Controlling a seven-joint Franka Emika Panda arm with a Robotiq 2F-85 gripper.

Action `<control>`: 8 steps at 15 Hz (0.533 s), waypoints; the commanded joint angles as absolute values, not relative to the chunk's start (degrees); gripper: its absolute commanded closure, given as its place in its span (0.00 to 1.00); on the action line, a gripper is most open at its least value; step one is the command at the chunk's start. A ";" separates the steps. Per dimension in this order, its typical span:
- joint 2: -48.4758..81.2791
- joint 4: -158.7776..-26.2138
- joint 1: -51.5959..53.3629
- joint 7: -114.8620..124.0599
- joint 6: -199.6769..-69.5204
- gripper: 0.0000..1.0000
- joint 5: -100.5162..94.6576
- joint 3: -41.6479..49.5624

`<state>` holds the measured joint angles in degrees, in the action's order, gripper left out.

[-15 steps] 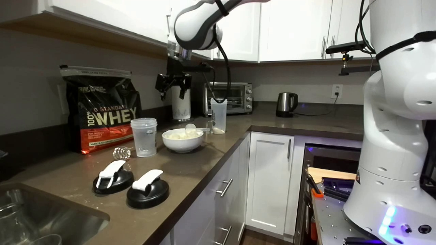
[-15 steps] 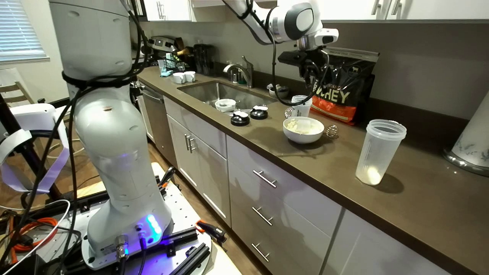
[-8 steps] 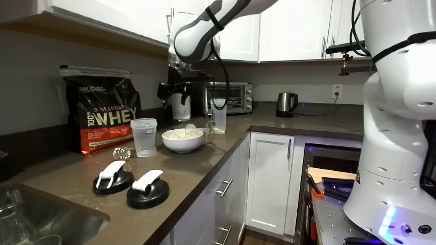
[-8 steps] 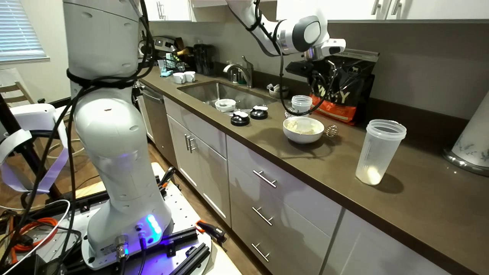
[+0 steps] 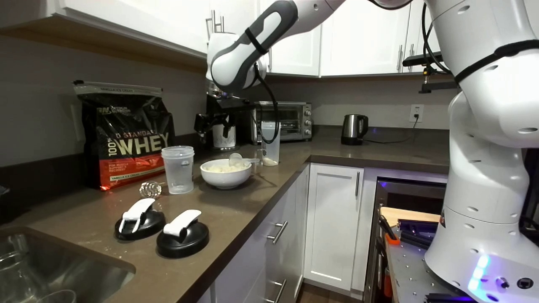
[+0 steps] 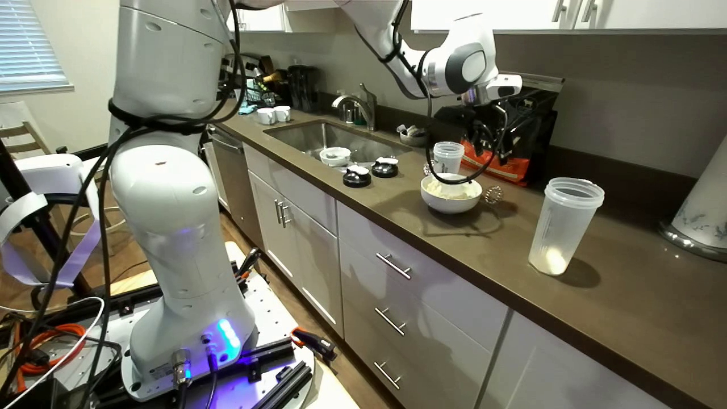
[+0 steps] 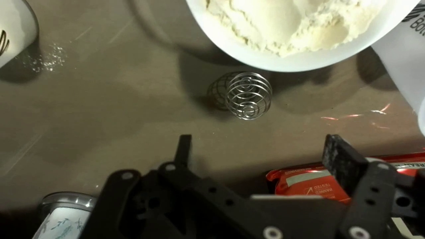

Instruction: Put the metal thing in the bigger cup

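Note:
A round metal wire ball (image 7: 249, 95) lies on the counter beside the white bowl; it also shows in an exterior view (image 6: 493, 195). A second wire ball (image 5: 150, 189) lies by the shorter frosted cup (image 5: 178, 170). The bigger cup (image 6: 565, 227), tall and clear with some pale powder at its bottom, stands upright farther along the counter; it shows in an exterior view (image 5: 270, 145) and partly in the wrist view (image 7: 13, 30). My gripper (image 7: 259, 142) is open and empty, above the counter between the bag and the bowl-side ball. The ball lies just ahead of the fingertips.
The white bowl (image 5: 225, 176) holds pale powder and a scoop. A large whey bag (image 5: 130, 139) stands against the wall. Two black lids (image 5: 183, 237) lie near the sink (image 5: 84, 269). A paper towel holder (image 5: 224, 136) and toaster oven (image 5: 290, 122) stand behind.
The arm and gripper have moved down toward the counter, and to the right in an exterior view. The gripper has stayed open. The cups, bowl and wire balls have not moved.

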<state>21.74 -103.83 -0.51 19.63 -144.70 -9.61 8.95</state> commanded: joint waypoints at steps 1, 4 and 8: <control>25.62 -99.78 -0.14 20.53 -144.79 0.00 -9.67 9.69; 28.19 -98.25 -0.18 20.41 -144.49 0.00 -9.43 9.96; 28.37 -98.21 -0.27 19.21 -144.38 0.00 -8.96 9.86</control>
